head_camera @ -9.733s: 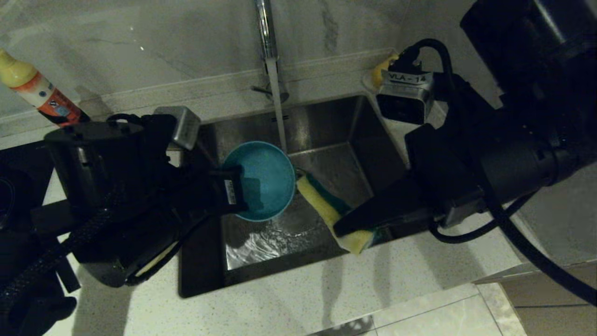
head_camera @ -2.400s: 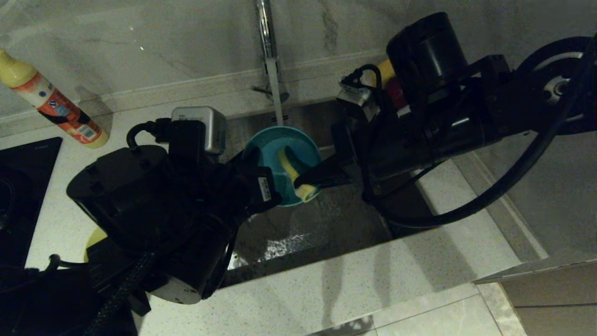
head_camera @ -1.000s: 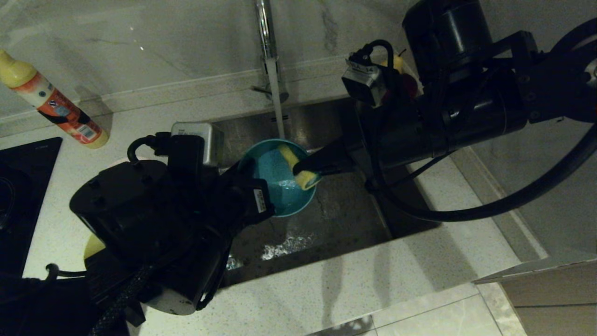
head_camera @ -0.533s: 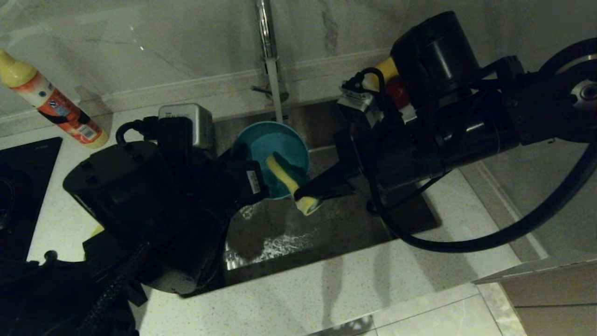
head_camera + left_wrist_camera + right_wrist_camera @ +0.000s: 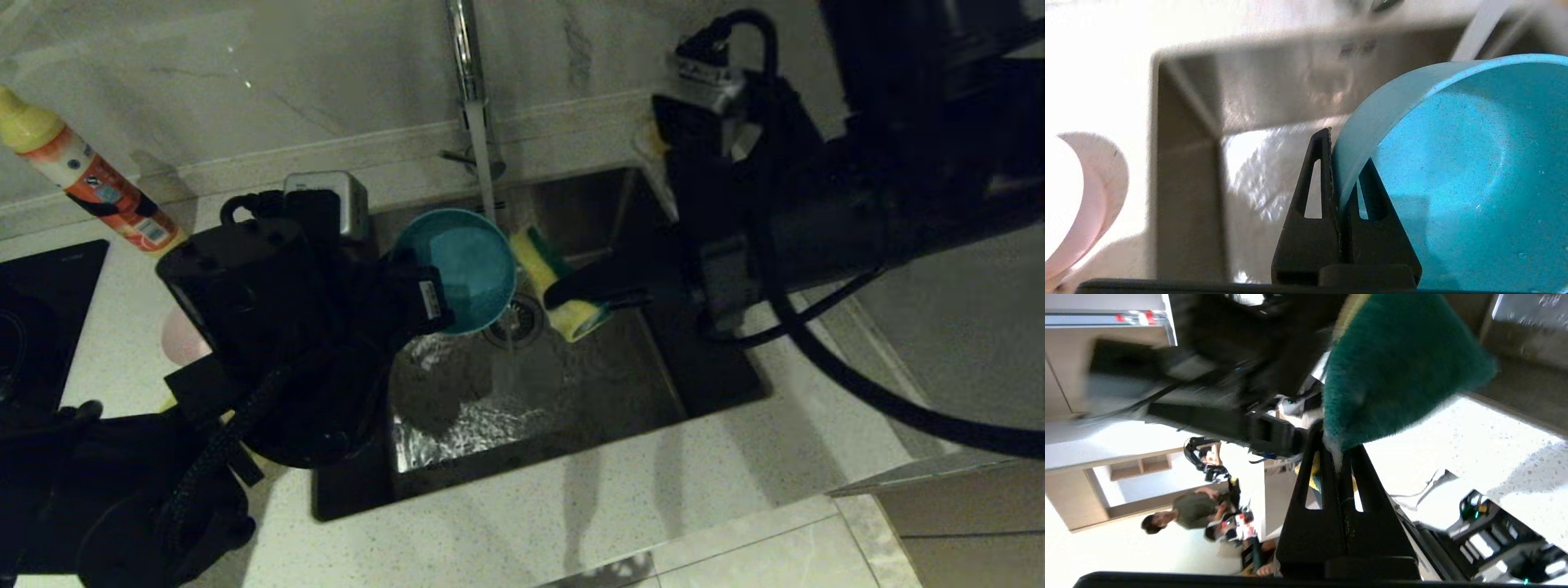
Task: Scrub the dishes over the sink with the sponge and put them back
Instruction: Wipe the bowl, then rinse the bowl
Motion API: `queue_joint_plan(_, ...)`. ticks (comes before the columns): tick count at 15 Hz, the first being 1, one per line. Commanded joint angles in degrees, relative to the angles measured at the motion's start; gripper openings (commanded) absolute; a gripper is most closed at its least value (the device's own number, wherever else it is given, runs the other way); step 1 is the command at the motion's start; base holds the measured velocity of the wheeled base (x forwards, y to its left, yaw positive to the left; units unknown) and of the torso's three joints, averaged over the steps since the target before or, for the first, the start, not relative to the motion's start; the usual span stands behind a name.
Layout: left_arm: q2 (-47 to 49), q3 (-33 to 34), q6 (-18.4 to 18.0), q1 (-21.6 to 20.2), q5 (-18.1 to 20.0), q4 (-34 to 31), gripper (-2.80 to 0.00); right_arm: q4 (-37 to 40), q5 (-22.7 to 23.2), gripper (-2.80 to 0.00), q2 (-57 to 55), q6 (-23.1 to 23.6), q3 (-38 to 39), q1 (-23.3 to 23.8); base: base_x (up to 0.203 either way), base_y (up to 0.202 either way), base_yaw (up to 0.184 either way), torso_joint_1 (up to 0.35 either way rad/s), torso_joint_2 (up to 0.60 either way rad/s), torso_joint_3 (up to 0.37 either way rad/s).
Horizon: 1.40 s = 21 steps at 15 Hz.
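Note:
A light blue bowl (image 5: 457,265) hangs tilted over the sink (image 5: 571,392), just left of the running water. My left gripper (image 5: 420,302) is shut on the bowl's rim, one finger inside the wall and one outside (image 5: 1337,163). The bowl (image 5: 1453,171) looks empty inside. Right of the bowl, and apart from it, is the yellow and green sponge (image 5: 559,282), pinched at one end by my shut right gripper (image 5: 571,298). The sponge's green side (image 5: 1396,371) fills the right wrist view above the gripper (image 5: 1337,445). A pink bowl (image 5: 181,339) sits on the counter to the left.
The chrome tap (image 5: 464,57) runs water down to the drain strainer (image 5: 516,320). A detergent bottle (image 5: 90,184) lies at the back left and a black hob (image 5: 41,286) at the far left. The pink bowl (image 5: 1086,196) shows beside the sink's edge.
The sponge has come out of the blue bowl and now sits to its right, as the right arm drew back. The left arm has shifted the bowl slightly left and tipped it.

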State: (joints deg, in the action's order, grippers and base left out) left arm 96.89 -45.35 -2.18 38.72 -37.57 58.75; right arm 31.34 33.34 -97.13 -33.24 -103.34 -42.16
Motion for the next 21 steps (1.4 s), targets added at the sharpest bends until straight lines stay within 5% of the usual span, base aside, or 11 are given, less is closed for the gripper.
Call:
queue_joint_plan(1,0.7,-1.1,0.4,-2.0,-0.3,-4.2,-2.8,0.3,0.2,-2.8,5.6,-0.2,0.6,2.8,0.0,0.0,0.0,0.0,0.0,0.0)
queue_joint_plan(3,1.1,-2.5,1.5,-3.3,-0.2,-11.4,-2.8,0.4,0.1,-2.8,7.1,0.0,2.2,5.1,0.0,0.0,0.0,0.0,0.0,0.0)
queue_joint_plan(8,5.6,-18.8,14.7,-4.7,2.9,-36.3,-2.8,0.1,0.3,-2.8,8.6,1.8,8.3,11.2,0.0,0.0,0.0,0.0,0.0,0.0)
queue_joint_plan(13,15.3,-36.9,27.3,-7.4,4.5,-55.7,-2.8,-0.6,0.3,-2.8,9.8,2.4,11.3,11.6,0.0,0.0,0.0,0.0,0.0,0.0)
queue_joint_plan(17,20.3,-46.0,36.0,-9.8,4.5,-60.8,-2.8,-0.9,0.3,-2.8,9.2,2.4,11.5,11.4,0.0,0.0,0.0,0.0,0.0,0.0)
queue_joint_plan(21,21.2,-48.3,39.5,-9.8,7.3,-61.2,-2.8,-1.0,1.3,-2.8,9.6,2.4,12.2,11.4,0.0,0.0,0.0,0.0,0.0,0.0)
